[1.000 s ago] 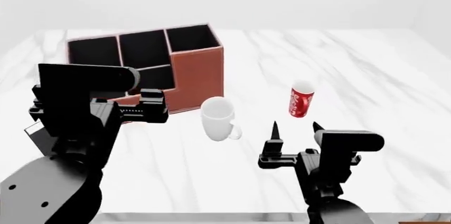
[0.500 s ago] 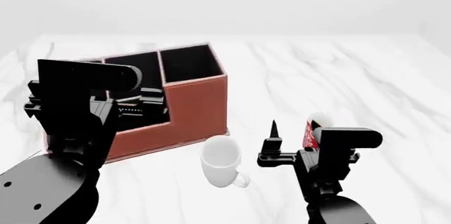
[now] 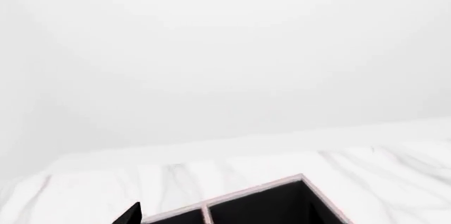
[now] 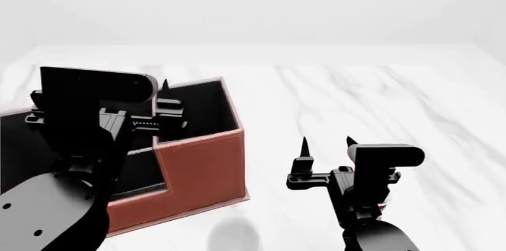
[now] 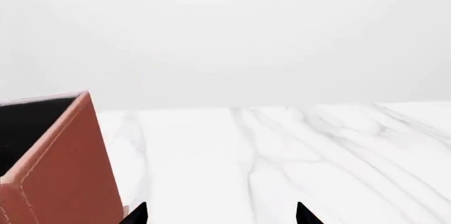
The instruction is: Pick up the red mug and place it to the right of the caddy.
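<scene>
On a white marbled tabletop (image 4: 380, 91), seen from the robot's head camera, the caddy (image 4: 201, 168) sits at the left, a reddish-brown box with black-lined compartments and light stitched edges. The left arm hangs over its open compartments; the left tool (image 4: 162, 106) shows only one pointed tip clearly, so I cannot tell whether it is spread or closed. The right tool (image 4: 326, 142) hovers above bare marble to the right of the caddy, its two black pointed fingers standing apart with nothing between them. The red mug is nearly out of view: a small red sliver (image 4: 382, 208) beside the right arm's lower body may be part of it, though that is too little to be sure. A pale rounded shape at the bottom edge, just below the caddy's front corner, is probably the white mug (image 4: 234, 236). The right wrist camera shows the caddy's corner (image 5: 60, 166), open marble and two finger tips at the frame's lower edge, but no mug; the left wrist camera shows only the caddy's rear rim (image 3: 261, 203) and blank wall. The step in hand appears to be the approach before any pick-up. The next move likely calls for bringing the red mug into view, then lowering the spread right tool around its body.
</scene>
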